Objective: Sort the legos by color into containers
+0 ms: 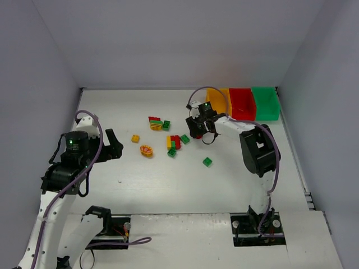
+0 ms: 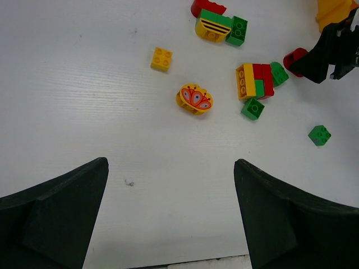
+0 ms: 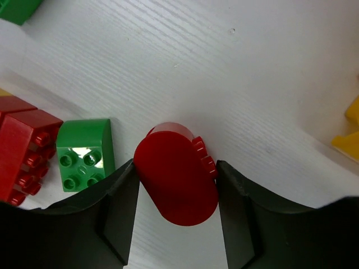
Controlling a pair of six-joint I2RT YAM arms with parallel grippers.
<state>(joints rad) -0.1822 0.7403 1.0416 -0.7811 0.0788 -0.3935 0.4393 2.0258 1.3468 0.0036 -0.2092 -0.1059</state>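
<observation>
top view, right arm: the right fingers sit just right of the loose legos; what they hold is too small to make out here.
top view, direction: the red bin lies to the right and farther back. It is the middle of three, with the yellow-orange bin nearer the fingers and the green bin beyond.
top view, nearer arm: the right, clearly; the left fingers are well apart, on the far side of the bricks.
left wrist view, left fingers: spread wide and holding nothing, over bare tabletop, with a butterfly brick ahead.
right wrist view, grip: a rounded red brick is clamped between both fingers, its long axis roughly along them and its studs toward the right-hand one.
right wrist view, neighbours: a green brick is just beside it, with a red stack beyond.
right wrist view, surface: white, faintly grained; whether the brick rests on it cannot be told.
room (judgement): it probably needs a lift first, then a carry over the yellow-orange bin's wall.
</observation>
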